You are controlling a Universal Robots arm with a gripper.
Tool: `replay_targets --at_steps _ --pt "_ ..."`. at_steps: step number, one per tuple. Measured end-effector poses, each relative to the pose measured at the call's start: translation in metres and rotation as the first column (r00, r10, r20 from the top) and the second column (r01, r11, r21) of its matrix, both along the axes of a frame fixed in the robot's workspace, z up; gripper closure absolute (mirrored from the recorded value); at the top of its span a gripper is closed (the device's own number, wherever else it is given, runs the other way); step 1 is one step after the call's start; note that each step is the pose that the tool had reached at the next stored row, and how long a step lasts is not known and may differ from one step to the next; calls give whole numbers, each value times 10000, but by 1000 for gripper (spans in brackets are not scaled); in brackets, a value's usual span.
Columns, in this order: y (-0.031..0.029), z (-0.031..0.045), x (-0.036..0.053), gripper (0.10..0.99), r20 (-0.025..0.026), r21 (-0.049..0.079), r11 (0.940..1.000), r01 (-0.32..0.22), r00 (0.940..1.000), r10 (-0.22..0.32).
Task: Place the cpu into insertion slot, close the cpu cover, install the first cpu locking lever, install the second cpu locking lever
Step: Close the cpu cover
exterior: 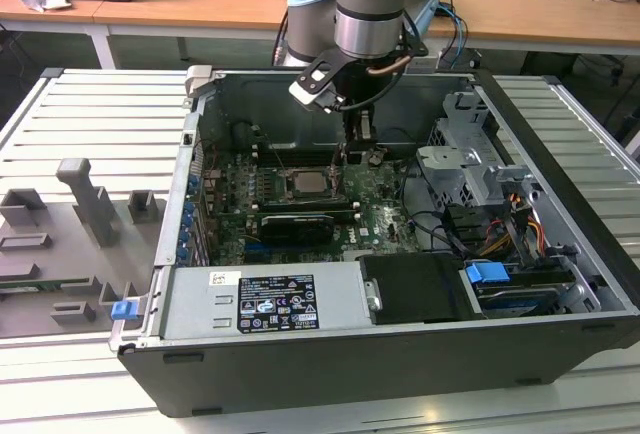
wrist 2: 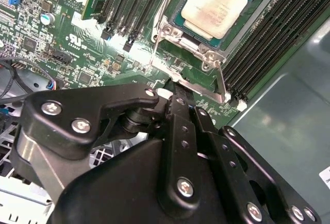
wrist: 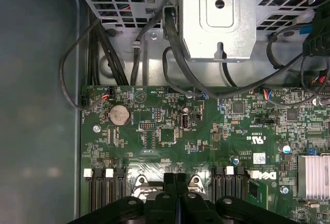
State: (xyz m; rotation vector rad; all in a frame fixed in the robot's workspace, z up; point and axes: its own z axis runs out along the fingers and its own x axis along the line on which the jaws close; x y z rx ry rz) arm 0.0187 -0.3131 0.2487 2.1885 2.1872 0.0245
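The cpu, a tan-silvery square chip, lies in the insertion slot on the green motherboard. The silvery cpu cover stands open at the socket's side. A thin wire lever runs along one side of the socket, and the open cover's flat metal edge juts out at the socket's corner. My gripper is shut, its black fingertips pressed together just off the socket's edge by that cover; contact is hidden. In the exterior view the gripper hangs just right of the cpu.
Black memory slots flank the socket. A metal drive cage with black cables stands to the exterior view's right. The power supply lies along the case's front. Grey fixtures sit on the table at the left.
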Motion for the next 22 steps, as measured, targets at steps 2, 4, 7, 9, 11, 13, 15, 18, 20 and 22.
replay_targets --at_steps 2,4,7,9,11,13,15,18,20,22 --pt "0 0 -4 980 0 0 10000 0 10000 0" --pt "0 0 -8 980 0 0 10000 0 10000 0" --pt "0 0 -19 980 0 0 10000 0 10000 0" --pt "0 0 -25 980 0 0 10000 0 10000 0" --pt "0 0 -30 980 0 0 10000 0 10000 0" --pt "0 0 -35 980 0 0 10000 0 10000 0" --pt "0 0 -40 980 0 0 10000 0 10000 0" --pt "0 0 -47 980 0 0 10000 -1 10000 1" --pt "0 0 -51 980 0 0 10000 0 10000 0" --pt "0 0 -56 980 0 0 10000 0 10000 0"
